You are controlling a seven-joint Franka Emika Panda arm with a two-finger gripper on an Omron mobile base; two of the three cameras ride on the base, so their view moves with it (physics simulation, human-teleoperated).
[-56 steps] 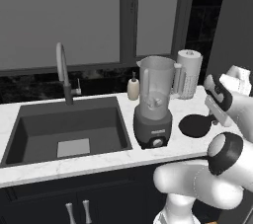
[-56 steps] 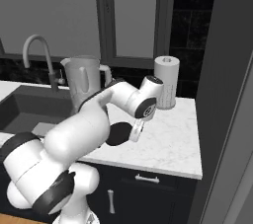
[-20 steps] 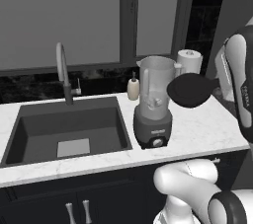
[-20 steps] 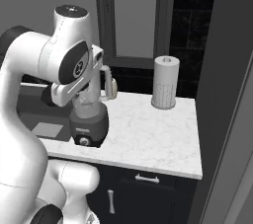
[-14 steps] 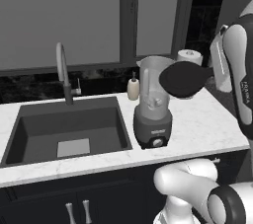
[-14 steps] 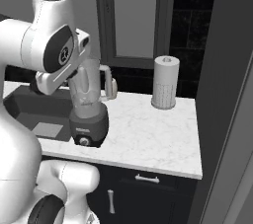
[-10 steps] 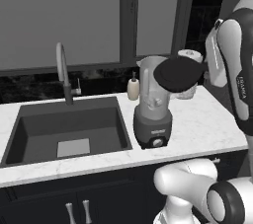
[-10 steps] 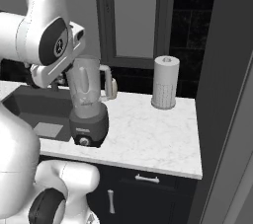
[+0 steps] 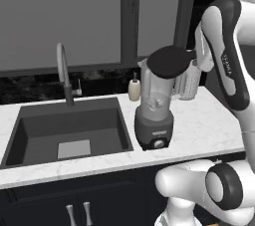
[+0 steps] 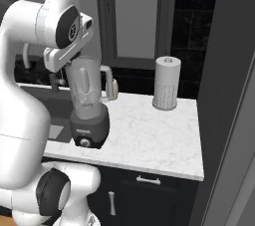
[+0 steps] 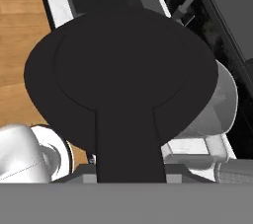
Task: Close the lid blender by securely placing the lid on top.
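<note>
The gripper [image 9: 195, 56], fingers pinched on the side tab of the black lid [image 9: 170, 61], holds the disc in the air just above the mouth of the blender [image 9: 155, 105], which stands on the white counter [image 9: 199, 125] beside the sink [image 9: 69, 130]. The lid looks tilted and not yet seated. Lowering, squaring and releasing it appear to remain; behind stands a paper-towel roll [image 10: 166, 82].

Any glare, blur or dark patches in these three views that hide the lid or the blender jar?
Left base view: soft even light, no glare; the black lid reads as a flat silhouette against the clear blender. Right base view: sharp, but the white arm hides the lid. Hand view: the lid is a featureless black mass blocking most of the jar; the jar's rim shows slightly soft.
</note>
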